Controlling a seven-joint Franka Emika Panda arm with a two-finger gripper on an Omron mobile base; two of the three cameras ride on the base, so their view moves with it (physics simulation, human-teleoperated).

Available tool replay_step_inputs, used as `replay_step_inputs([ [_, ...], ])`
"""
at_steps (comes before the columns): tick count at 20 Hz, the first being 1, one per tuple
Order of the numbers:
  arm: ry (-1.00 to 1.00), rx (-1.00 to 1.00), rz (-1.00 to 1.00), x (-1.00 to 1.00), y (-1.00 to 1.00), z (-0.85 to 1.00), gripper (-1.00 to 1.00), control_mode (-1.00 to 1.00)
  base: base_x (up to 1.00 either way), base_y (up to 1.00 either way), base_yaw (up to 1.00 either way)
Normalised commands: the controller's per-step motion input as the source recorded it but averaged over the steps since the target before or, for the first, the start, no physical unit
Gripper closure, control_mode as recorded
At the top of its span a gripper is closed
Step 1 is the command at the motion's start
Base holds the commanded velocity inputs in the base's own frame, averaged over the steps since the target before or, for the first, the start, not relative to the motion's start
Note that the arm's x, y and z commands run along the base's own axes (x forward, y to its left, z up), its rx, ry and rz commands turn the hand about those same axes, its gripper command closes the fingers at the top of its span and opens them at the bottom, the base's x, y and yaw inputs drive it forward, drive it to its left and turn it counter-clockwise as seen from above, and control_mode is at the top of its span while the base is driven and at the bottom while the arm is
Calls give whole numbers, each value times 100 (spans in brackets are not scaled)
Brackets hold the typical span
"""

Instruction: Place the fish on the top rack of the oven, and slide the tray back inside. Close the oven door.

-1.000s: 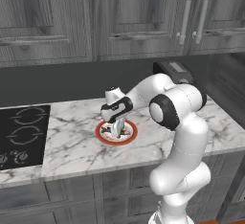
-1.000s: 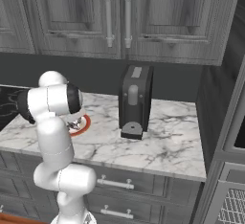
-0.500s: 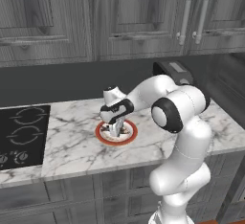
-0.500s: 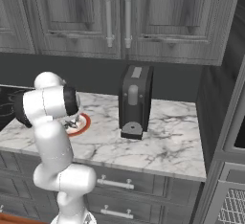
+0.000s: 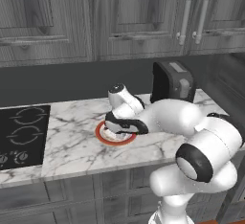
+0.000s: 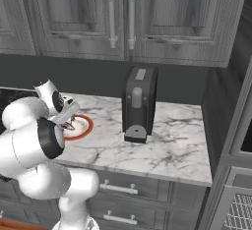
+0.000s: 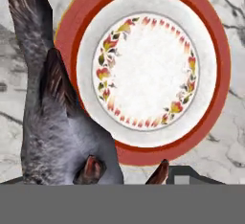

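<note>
Gripper [image 5: 116, 133] is down low over the red-rimmed plate [image 5: 103, 135] on the marble counter [image 5: 72, 141], the white arm [image 5: 167, 117] reaching in from 4 o'clock in the left base view. In the hand view the fish [image 7: 52, 117] fills the left side – grey body running from 7 o'clock up to the pinkish-brown tail at 11 o'clock – and it sits up close to the camera, overlapping the plate's [image 7: 148, 70] left rim rather than lying flat in its centre. The white floral middle of the plate is bare. One dark finger tip [image 7: 184, 175] shows at 5 o'clock, with a reddish fin just beside it; the other tip is hidden behind the fish body. Jaws look closed around the fish, fairly wide apart – contact on the hidden side can't be confirmed. In the right base view the gripper [image 6: 69, 118] sits at the plate's [image 6: 83, 128] left edge, 9 o'clock from the black coffee machine. Black cooktop [image 5: 21, 137] lies at 9 o'clock of the plate in the left base view, well apart. Grey wood-grain cabinets [image 5: 119, 12] hang above the counter.
</note>
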Motion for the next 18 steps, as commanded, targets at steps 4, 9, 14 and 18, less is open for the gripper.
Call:
replay_step_inputs([
  [4,-14,0,3,-81,-23,72,100,-100,0,0,0],
  [9,-5,10,0,-92,-34,85,100,-100,0,0,0],
  [14,-3,22,-5,-89,-63,97,100,-100,0,0,0],
  [18,-2,25,-10,-93,-70,84,100,-100,0,0,0],
])
